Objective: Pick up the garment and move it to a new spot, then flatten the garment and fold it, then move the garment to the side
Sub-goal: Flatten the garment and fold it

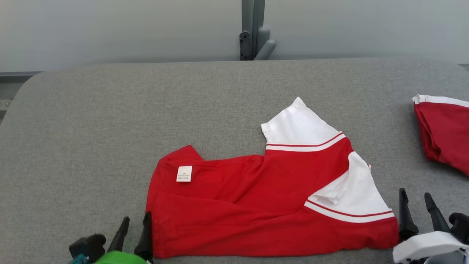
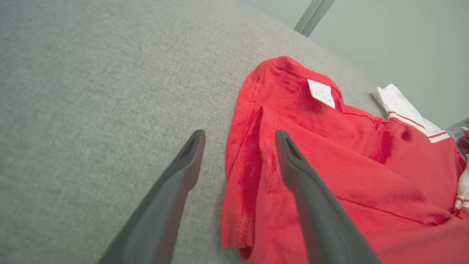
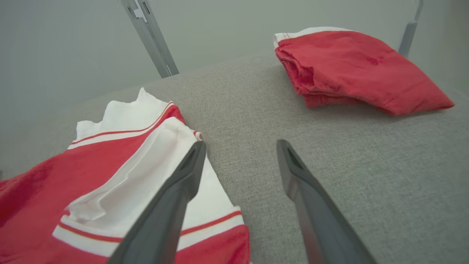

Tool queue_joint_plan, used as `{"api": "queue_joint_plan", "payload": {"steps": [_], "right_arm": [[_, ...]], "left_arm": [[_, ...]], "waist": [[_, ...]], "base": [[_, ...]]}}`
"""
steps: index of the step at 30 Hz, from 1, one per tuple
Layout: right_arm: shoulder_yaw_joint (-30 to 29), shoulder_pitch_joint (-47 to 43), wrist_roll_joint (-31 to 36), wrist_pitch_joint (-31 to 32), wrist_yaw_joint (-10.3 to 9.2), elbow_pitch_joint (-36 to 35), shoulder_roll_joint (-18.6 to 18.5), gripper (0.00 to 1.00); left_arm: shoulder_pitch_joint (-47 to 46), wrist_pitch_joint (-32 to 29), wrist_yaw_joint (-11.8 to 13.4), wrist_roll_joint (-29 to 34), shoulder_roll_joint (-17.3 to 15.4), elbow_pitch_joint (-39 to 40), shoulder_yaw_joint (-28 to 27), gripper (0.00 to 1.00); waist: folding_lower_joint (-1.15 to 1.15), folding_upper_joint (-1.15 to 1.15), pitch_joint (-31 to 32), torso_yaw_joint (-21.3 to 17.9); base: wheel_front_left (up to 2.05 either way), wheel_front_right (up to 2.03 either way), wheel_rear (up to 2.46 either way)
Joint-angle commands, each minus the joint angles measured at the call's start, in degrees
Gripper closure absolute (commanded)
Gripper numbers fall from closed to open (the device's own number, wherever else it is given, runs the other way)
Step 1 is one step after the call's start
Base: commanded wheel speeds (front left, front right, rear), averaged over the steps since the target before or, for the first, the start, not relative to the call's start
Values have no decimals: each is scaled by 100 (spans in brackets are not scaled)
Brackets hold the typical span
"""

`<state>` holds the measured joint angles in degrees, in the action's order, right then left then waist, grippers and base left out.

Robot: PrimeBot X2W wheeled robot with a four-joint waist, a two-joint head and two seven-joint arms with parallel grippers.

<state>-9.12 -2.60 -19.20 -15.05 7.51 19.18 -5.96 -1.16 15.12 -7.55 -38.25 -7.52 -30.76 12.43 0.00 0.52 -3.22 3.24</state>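
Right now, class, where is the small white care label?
Head view: the small white care label lies on the red-and-white shirt's left end, near its far corner, beyond the left gripper.

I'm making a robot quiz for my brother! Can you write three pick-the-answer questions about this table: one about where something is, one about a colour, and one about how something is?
1. Where is the folded shirt?
A. at the right edge of the table
B. in the middle
C. on the floor

2. What colour is the tag on the spread shirt?
A. green
B. white
C. black

3. How are the left jaws?
A. shut on the tag
B. shut on a sleeve
C. open

Answers: 1 A, it lies far right in the head view. 2 B, the tag is white on red cloth. 3 C, the two fingers stand apart and hold nothing.
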Motion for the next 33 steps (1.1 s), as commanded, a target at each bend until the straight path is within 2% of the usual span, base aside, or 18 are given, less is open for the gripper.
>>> {"api": "queue_joint_plan", "payload": {"steps": [1,7,16,23,26,28,30,32,33], "right_arm": [[-36,151,83,-15,-5,-104,11,0],[242,703,153,-15,-5,-312,-1,0],[706,1376,146,-15,-5,-404,-40,0],[789,1459,107,-15,-5,-422,-52,0],[798,1456,89,-15,-5,-427,-72,0],[823,1507,88,-15,-5,-425,-91,0],[883,1566,86,-15,-5,-452,-128,0],[945,1655,67,-15,-6,-453,-178,0],[986,1717,47,-15,-5,-440,-210,0]], "left_arm": [[-268,1,13,201,28,140,-107,0],[-1220,1,13,492,-166,26,214,0],[-2692,-7,13,144,-552,-1138,926,0],[-3011,-27,13,-173,-546,-1704,1516,0],[-3067,-33,13,-391,-561,-1814,1824,15],[-3113,-22,13,-488,-586,-1878,1975,29],[-3178,-9,13,-601,-580,-1886,2083,54],[-3270,8,13,-701,-604,-1837,2144,69],[-3285,4,13,-719,-618,-1833,2173,100]], "waist": [[0,-52,-167,27],[0,-52,-582,-29],[0,-52,-1026,-181],[0,-52,-1110,-208],[0,-52,-1139,-196],[0,-52,-1163,-191],[0,-52,-1197,-184],[0,-52,-1237,-168],[0,-52,-1252,-156]], "base": [[0,0,0],[0,0,0],[0,0,0],[0,0,0],[0,0,0],[0,0,0],[0,0,0],[0,0,0],[0,0,0]]}}
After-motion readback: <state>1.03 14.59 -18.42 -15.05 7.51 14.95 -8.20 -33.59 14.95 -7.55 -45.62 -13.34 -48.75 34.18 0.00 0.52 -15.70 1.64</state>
